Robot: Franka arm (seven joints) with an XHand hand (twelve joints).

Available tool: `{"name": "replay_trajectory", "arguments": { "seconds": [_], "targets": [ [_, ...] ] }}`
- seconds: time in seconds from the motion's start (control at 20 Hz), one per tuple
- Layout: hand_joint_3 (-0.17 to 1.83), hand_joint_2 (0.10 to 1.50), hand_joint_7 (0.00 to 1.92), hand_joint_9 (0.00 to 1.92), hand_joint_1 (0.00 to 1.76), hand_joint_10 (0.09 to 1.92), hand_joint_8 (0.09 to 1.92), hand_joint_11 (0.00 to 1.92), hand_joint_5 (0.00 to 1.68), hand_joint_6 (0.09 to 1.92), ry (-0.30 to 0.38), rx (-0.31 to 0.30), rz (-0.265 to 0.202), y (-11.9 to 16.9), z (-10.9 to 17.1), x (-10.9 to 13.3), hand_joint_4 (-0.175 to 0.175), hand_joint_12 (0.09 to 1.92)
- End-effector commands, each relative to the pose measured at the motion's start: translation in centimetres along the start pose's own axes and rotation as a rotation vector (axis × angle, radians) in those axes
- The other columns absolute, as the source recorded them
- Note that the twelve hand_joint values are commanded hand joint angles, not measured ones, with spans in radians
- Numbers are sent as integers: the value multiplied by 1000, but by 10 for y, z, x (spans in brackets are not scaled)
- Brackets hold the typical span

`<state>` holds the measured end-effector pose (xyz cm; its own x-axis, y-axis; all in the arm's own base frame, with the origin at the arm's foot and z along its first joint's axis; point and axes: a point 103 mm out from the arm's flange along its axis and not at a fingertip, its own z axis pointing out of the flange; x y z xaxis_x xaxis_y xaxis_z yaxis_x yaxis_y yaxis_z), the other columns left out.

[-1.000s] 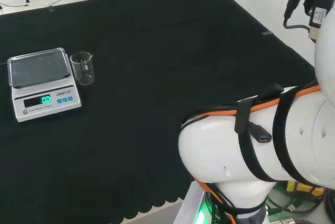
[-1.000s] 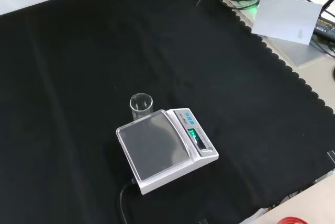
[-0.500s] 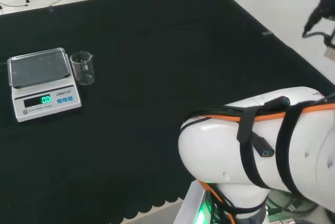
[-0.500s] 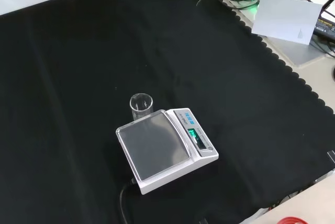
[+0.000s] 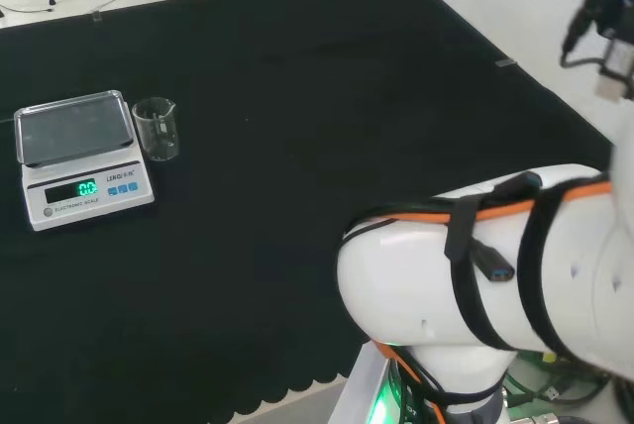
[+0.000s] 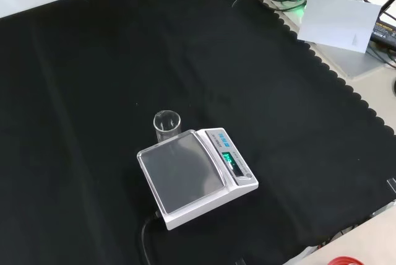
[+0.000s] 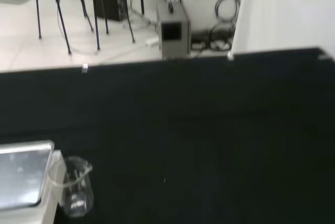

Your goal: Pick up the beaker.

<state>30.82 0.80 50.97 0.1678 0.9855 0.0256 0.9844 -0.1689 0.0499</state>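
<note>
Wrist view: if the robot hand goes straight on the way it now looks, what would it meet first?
Probably bare black cloth first; depth is unclear. The beaker and the scale beside it stand off to one side of that line, so the way to them is not straight.

The arm's big white link (image 5: 475, 275), banded with black straps, fills the head view's near right.

1. The head view is looking down from behind the arm's white links (image 5: 495, 275) across the black cloth (image 5: 327, 97).
2. The front view is looking down steeply at the scale (image 6: 192, 175) and beaker (image 6: 166, 125).
3. The wrist view is looking low across the cloth, sharing both.
</note>
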Motion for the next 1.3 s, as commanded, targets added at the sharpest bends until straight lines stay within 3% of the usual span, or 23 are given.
{"name": "replay_trajectory", "arguments": {
  "seconds": [0.05, 0.25, 0.6, 0.85, 1.05, 1.15, 1.3],
  "targets": [
    [263, 668, 142, 250, 662, 862, 703, 0, 161, 87, 13, 242, -35, 104, 168, 16, 21, 1597],
    [261, 667, 141, 249, 664, 864, 704, 0, 154, 87, 4, 274, -90, 127, 192, 21, 23, 1596],
    [256, 666, 141, 233, 659, 864, 708, 0, 134, 87, -40, 288, -212, 158, 255, 58, 27, 1581],
    [253, 666, 143, 227, 661, 869, 711, 0, 122, 87, 19, 223, -220, 173, 295, 76, 28, 1569],
    [251, 666, 144, 231, 664, 874, 712, 0, 111, 87, 69, 128, -197, 187, 313, 84, 28, 1563],
    [250, 666, 145, 237, 665, 877, 713, 0, 108, 87, 81, 136, -190, 195, 321, 91, 28, 1561],
    [249, 667, 150, 241, 665, 879, 716, 0, 109, 87, 54, 161, -226, 204, 334, 106, 27, 1560]
  ]
}}
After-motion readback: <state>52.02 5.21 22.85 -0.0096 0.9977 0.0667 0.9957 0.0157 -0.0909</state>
